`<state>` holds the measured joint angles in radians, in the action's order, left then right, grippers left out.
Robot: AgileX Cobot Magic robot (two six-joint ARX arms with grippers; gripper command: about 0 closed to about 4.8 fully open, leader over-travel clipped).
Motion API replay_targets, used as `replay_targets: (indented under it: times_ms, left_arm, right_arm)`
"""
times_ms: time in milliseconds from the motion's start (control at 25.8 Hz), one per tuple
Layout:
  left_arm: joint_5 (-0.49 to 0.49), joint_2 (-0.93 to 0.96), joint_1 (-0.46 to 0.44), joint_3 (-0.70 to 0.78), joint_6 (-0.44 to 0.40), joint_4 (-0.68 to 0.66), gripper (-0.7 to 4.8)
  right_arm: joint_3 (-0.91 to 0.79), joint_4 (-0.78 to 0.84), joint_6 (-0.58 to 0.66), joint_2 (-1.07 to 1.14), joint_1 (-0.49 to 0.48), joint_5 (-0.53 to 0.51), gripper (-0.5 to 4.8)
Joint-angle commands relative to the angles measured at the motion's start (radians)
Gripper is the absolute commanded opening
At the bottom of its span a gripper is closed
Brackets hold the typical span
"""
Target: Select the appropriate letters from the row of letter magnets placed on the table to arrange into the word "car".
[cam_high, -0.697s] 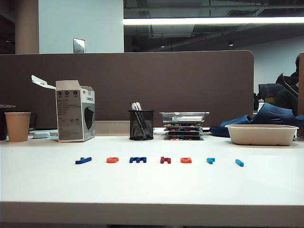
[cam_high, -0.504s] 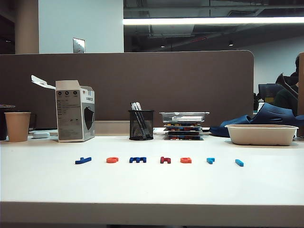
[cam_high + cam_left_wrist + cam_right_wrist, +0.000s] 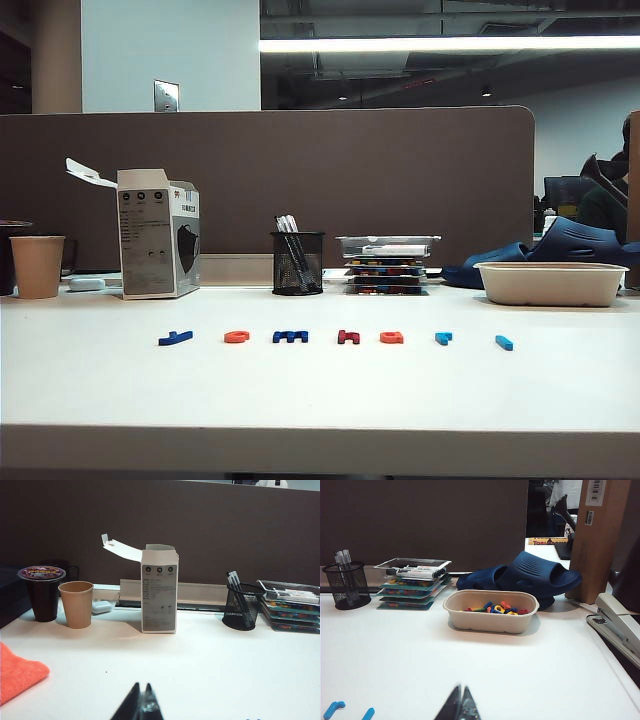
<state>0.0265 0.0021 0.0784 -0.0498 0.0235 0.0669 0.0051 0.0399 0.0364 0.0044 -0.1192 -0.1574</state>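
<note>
letters untouched: the seven small flat plastic letter magnets (image 3: 340, 338) are seen in one row on the wide white table (image 3: 320, 400), in front of the black mesh pen cup (image 3: 297, 262).

nothing is judged done. the two orange-red rounded letters (image 3: 236, 337) (image 3: 391, 337) lie left and right of the cup's line, and the light-blue angular letter (image 3: 443, 338) further right; all three are left to be picked and lined up. the left gripper (image 3: 142, 707) and right gripper (image 3: 460, 705) are clenched and empty, held back from the row near the table's front.
</note>
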Motion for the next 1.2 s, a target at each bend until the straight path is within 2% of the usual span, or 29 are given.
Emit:
replay_targets:
  times_ms: [39,155,194,271,426,465,504,581,697,814,1007,1201]
  left_arm:
    - [-0.025,0.0,0.001,-0.011,0.004,0.049,-0.05]
    - [-0.101,0.0,0.001,-0.068,0.004,0.044,-0.05]
    - [-0.144,0.0,0.001,-0.125,0.008,0.011,-0.05]
    - [-0.162,0.0,0.001,-0.208,0.026,-0.066,-0.05]
    - [-0.162,0.015,0.001,-0.398,0.045,-0.264,-0.05]
    - [-0.162,0.048,0.001,-0.509,0.058,-0.376,-0.05]
    - [-0.163,0.073,0.001,-0.562,0.08,-0.425,-0.05]
    - [-0.163,0.144,0.001,-0.687,0.132,-0.539,-0.05]
    - [-0.176,0.287,0.0,-0.875,0.149,-0.692,-0.05]
    - [-0.256,0.452,0.0,-1.069,0.174,-0.827,-0.05]
    - [-0.446,0.715,0.001,-1.358,0.204,-1.014,-0.05]
    - [-0.541,0.905,0.002,-1.545,0.33,-1.111,-0.05]
  right_arm:
    - [-0.005,0.017,0.0,-0.006,0.0,-0.001,-0.06]
    - [-0.005,0.018,0.0,-0.006,0.0,-0.001,-0.06]
    - [-0.005,0.017,0.0,-0.006,0.0,-0.001,-0.06]
    - [-0.005,0.017,0.0,-0.006,0.0,-0.001,-0.06]
    - [-0.005,0.017,0.0,-0.006,0.0,-0.001,-0.06]
    - [-0.005,0.018,0.0,-0.006,0.0,-0.002,-0.06]
    - [-0.005,0.017,0.0,-0.006,0.0,-0.001,-0.06]
    - [-0.005,0.017,0.0,-0.006,0.0,-0.001,-0.06]
    - [-0.005,0.017,0.0,-0.006,0.001,-0.002,-0.06]
    - [-0.005,0.017,0.0,-0.006,0.001,-0.001,-0.06]
    - [-0.005,0.017,0.0,-0.006,0.001,-0.001,-0.06]
    - [-0.005,0.016,0.0,-0.006,0.001,-0.001,-0.06]
